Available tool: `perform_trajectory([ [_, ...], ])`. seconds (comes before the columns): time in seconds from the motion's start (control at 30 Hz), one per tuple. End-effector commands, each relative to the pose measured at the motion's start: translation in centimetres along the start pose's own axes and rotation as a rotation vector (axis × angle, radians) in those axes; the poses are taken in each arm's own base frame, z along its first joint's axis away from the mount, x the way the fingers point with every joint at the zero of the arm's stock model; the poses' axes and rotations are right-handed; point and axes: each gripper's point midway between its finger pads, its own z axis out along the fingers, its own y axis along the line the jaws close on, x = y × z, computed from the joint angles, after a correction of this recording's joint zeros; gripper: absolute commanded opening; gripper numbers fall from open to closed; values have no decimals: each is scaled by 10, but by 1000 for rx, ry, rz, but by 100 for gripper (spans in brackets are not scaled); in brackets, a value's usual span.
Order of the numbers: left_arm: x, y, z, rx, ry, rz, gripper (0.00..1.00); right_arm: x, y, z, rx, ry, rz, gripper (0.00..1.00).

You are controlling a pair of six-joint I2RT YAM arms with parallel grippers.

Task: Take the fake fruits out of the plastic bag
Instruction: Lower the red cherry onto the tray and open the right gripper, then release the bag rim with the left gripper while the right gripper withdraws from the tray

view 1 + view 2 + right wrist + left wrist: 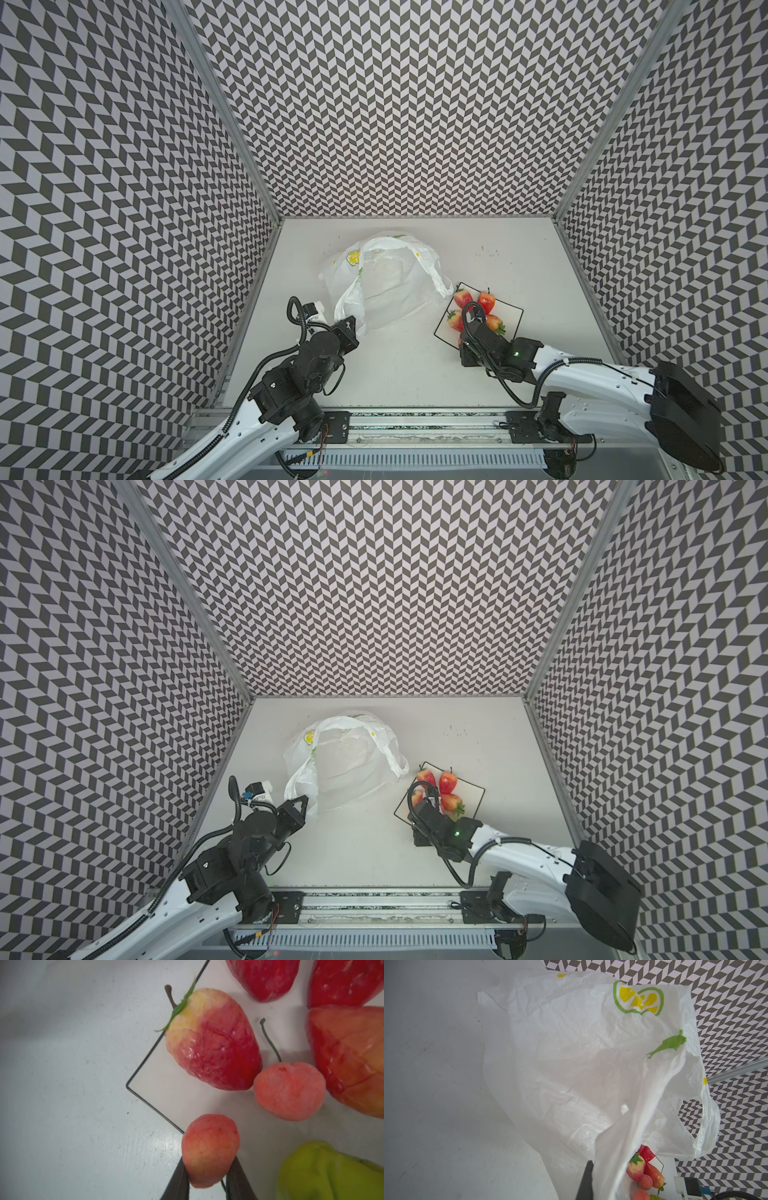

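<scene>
Over a corner of the flat white black-bordered square sheet (153,1084), our right claw (207,1167) pinches a small round red cherry (209,1147) beside the other fake fruits (212,1043) while our left claw (350,323) squeezes the thin translucent white plastic bag (390,286), so we judge releasing comes next.

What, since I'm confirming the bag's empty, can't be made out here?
Inside the plastic bag: both top views and left wrist view, film hides it.
Second finger of the left pincer: left wrist view, behind the bag.
The pear: right wrist view, blurred and cropped.
Tips of the right pincer: both top views, its arm covers them.
</scene>
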Motion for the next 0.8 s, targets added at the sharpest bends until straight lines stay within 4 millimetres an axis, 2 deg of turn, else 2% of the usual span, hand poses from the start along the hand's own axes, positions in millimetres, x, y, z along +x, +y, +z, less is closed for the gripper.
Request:
perform_trajectory([
  [0.0,-9,0,-4,-9,-33,-6,0,-12,3,1,-7,-57,36,18],
  [0.07,-9,1,-5,-12,-33,-4,0,-15,3,-2,-8,-66,38,29],
  [0.2,-9,2,-5,-15,-34,-7,0,-23,3,-11,-5,-94,45,42],
  [0.37,-9,4,-5,-25,-35,-8,0,-31,4,-22,-9,-116,49,50],
  [0.5,-9,7,-5,-37,-37,-8,0,-41,10,-35,-38,-141,58,52],
  [0.6,-9,11,-5,-55,-42,-14,0,-59,23,-58,-120,-206,81,51],
  [0.7,-10,20,-7,-92,-51,-37,0,-87,37,-90,-235,-341,92,51],
  [0.73,-10,25,-9,-115,-55,-50,0,-96,43,-102,-285,-393,79,53],
  [0.77,-11,31,-10,-141,-63,-60,0,-103,48,-113,-328,-443,60,59],
])
